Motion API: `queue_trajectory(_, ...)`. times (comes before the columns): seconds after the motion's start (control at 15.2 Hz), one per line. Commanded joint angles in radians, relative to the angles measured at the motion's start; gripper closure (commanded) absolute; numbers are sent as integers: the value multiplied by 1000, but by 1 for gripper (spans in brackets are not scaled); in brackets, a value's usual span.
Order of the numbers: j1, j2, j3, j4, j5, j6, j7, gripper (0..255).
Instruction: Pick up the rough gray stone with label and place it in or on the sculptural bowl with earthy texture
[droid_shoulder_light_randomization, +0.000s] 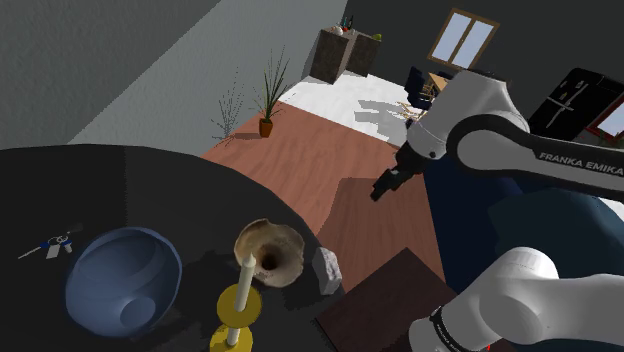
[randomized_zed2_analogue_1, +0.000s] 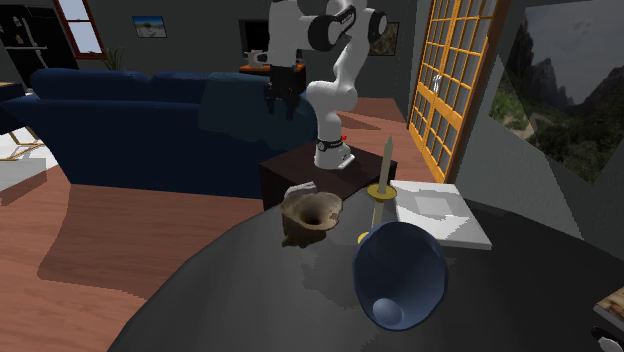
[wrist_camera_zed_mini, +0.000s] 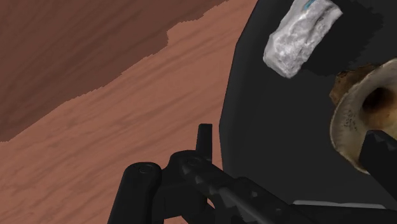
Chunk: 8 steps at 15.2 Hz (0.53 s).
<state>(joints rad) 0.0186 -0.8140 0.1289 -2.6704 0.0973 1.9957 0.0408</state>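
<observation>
Hand (droid_shoulder_light_randomization: 381, 188): in the air beyond the table (droid_shoulder_light_randomization: 120, 180) edge, clear of the stone; open or shut cannot be told.
Stone (wrist_camera_zed_mini: 296, 38): pale grey, lying on the table ahead of and below the hand.
Long axis: runs away from the hand, blue-labelled end farthest.
Bowl (wrist_camera_zed_mini: 356, 114): just beside the stone.

The floor (droid_shoulder_light_randomization: 300, 150) is brown wood, with a white rug (droid_shoulder_light_randomization: 335, 98) far off. A big blue sofa (randomized_zed2_analogue_1: 130, 120) stands behind the round black table (randomized_zed2_analogue_1: 250, 290). One wall (droid_shoulder_light_randomization: 90, 60) is gray. A tall window (randomized_zed2_analogue_1: 450, 80) has a yellow frame. A green plant (droid_shoulder_light_randomization: 268, 100) sits in a pot.
</observation>
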Motion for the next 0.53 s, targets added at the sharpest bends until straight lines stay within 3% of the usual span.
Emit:
queue_trajectory(0.0,6,28,14,-42,22,65,22,0)
queue_trajectory(0.46,41,181,69,-173,108,325,86,0)
